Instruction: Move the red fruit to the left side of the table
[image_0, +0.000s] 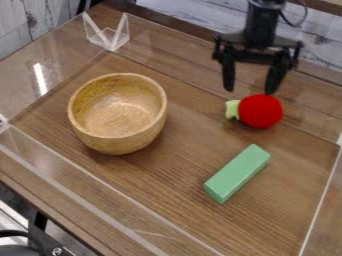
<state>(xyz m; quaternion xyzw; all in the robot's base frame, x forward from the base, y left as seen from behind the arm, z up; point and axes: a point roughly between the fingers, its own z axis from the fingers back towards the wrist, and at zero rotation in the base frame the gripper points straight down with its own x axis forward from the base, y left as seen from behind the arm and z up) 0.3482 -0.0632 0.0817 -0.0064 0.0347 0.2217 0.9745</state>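
Observation:
The red fruit (259, 111) lies on the right part of the table (171, 62), its small green leaf pointing left. My gripper (254, 80) hangs pointing down just above and behind it. Its two dark fingers (227, 74) are spread wide apart and hold nothing. The fingertips end a little above the fruit's top, apart from it.
A wooden bowl (118, 112) sits left of centre. A green rectangular block (238, 172) lies near the front right. A clear folded acrylic piece (106, 32) stands at the back left. Low clear walls (27, 135) edge the tabletop.

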